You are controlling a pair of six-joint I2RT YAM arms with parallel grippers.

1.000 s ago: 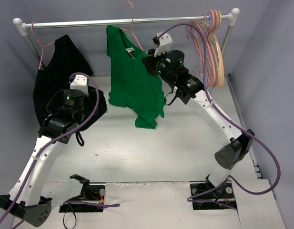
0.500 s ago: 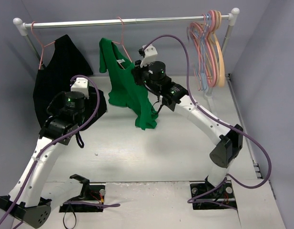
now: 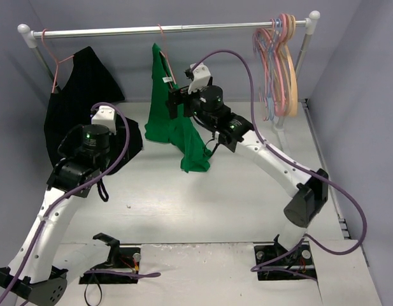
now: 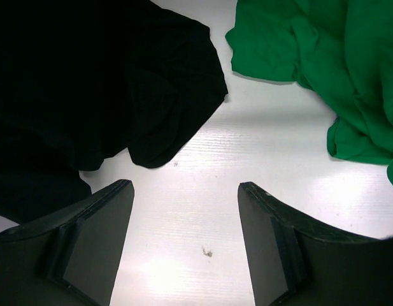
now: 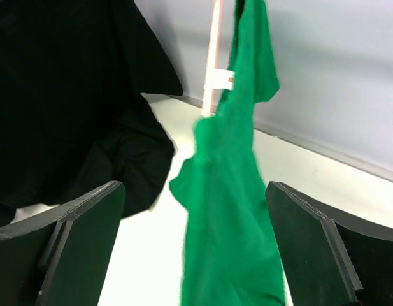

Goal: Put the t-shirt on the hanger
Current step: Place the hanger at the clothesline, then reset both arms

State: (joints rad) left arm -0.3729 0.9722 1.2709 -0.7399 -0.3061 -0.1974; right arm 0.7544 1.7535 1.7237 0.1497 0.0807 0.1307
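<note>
Black first, working from the left: recording the black garment [image 3: 88, 95] as draping from the rail [image 3: 202, 27] down onto the table [image 3: 183, 197], and treating it as no part of the job. Finding the left gripper [image 4: 185, 188] hovering high over bare tabletop just beside that dark cloth, fingers spread wide and gripping nothing. Locating the t-shirt [image 3: 174, 121] at mid-rail, hanging off the hanger [image 5: 213, 44], hook over the bar. Seeing the shirt nearly edge-on and bunching toward the lower hem, so not managing to confirm both shoulders seated on the frame. Finding the right gripper [image 5: 195, 185] facing the cloth from close by, fingers [image 5: 75, 229] standing far apart, green fabric hanging just ahead of the gap, pinching none of it. Judging the step in hand as clearing away from a hung shirt. Advising: keeping the jaws wide, backing straight out along the line of approach, avoiding any sideways sweep likely to snag a sleeve and drag the hook off the bar, and pausing to check the hang before leaving. Noting spare hangers [image 3: 279, 64] bunching at the far right of the rail, well apart and needing no attention.
</note>
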